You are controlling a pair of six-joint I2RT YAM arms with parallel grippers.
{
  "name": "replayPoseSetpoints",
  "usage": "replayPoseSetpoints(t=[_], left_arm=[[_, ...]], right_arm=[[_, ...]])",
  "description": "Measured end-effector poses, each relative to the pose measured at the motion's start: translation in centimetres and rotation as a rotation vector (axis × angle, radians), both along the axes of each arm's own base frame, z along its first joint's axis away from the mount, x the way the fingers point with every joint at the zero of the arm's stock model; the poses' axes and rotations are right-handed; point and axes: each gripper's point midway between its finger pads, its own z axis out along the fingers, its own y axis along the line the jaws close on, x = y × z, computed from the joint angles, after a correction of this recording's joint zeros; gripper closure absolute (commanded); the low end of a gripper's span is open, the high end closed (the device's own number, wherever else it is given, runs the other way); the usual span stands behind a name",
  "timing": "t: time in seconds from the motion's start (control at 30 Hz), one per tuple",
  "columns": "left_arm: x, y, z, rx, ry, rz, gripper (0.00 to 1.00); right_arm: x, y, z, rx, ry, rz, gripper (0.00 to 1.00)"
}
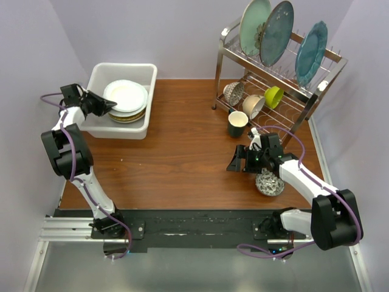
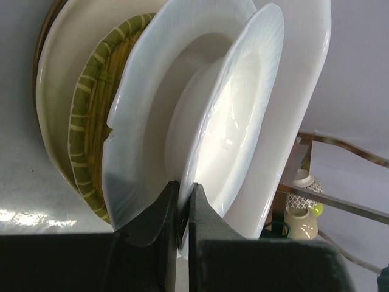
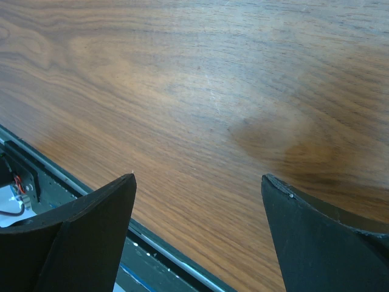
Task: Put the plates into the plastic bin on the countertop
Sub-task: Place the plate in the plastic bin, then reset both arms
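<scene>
Left jaws are clamped on the rim of the top white plate (image 2: 234, 121), at its nine o'clock edge. It rests on the stack inside the white bin (image 1: 124, 69), at ten o'clock on the bench (image 1: 182, 152). Best now: let it settle flat, open gently, back straight out. Beneath lie another white plate (image 2: 146, 121), a woven one (image 2: 91, 128) and a cream one (image 2: 55, 79). Right jaws gape empty at four o'clock.
</scene>
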Motion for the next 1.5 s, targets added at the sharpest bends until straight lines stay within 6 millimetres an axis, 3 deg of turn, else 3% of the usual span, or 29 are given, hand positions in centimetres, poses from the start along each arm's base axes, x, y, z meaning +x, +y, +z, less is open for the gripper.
replayPoseSetpoints(t=[0.13, 0.33, 0.57, 1.17, 1.33, 1.5], left_arm=[[0.0, 0.1, -0.2, 0.015, 0.001, -0.004, 0.6], [0.1, 0.1, -0.1, 0.036, -0.007, -0.014, 0.43], [0.3, -0.1, 0.4, 0.057, -0.025, -0.031, 0.37], [-0.6, 0.9, 3.3, 0.172, -0.03, -0.024, 0.35], [-0.4, 1.1, 5.3, 0.21, -0.064, -0.028, 0.32], [-1.0, 1.2, 9.3, 0.271, -0.136, -0.024, 0.29]], right_arm=[[0.0, 0.0, 0.0, 0.0, 0.0, 0.0, 0.12], [0.0, 0.0, 0.0, 0.0, 0.0, 0.0, 0.12], [0.0, 0.0, 0.0, 0.0, 0.0, 0.0, 0.12], [0.0, 0.0, 0.0, 0.002, 0.001, 0.002, 0.12], [0.0, 0.0, 0.1, 0.003, -0.001, 0.002, 0.12], [0.0, 0.0, 0.1, 0.004, -0.001, 0.002, 0.12]])
